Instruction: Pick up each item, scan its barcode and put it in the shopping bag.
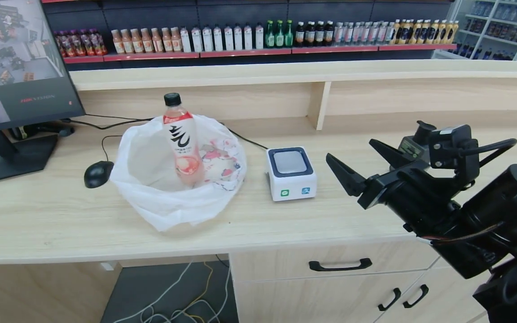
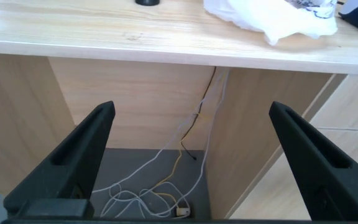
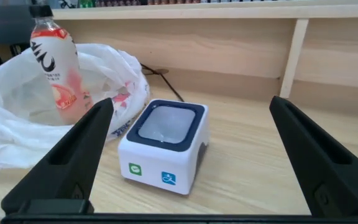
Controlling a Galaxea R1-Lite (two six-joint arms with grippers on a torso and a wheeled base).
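Note:
A pink drink bottle [image 1: 181, 142] [image 3: 57, 68] with a black cap stands upright inside the white plastic shopping bag [image 1: 151, 197] [image 3: 17, 130] on the wooden counter. To the bag's right sits the white barcode scanner [image 1: 291, 172] [image 3: 164, 146] with a grey window on top. My right gripper [image 1: 361, 165] [image 3: 191, 155] hangs open and empty above the counter, right of the scanner. My left gripper [image 2: 191, 155] is open and empty, held just out past the counter's front edge, facing the gap under the counter.
A black mouse [image 1: 98, 173] lies left of the bag, with a monitor [image 1: 16, 63] at the far left. A raised shelf [image 1: 312, 74] runs along the counter's back. Drawers [image 1: 339, 264] sit under the counter; loose cables [image 2: 166, 180] lie in the gap.

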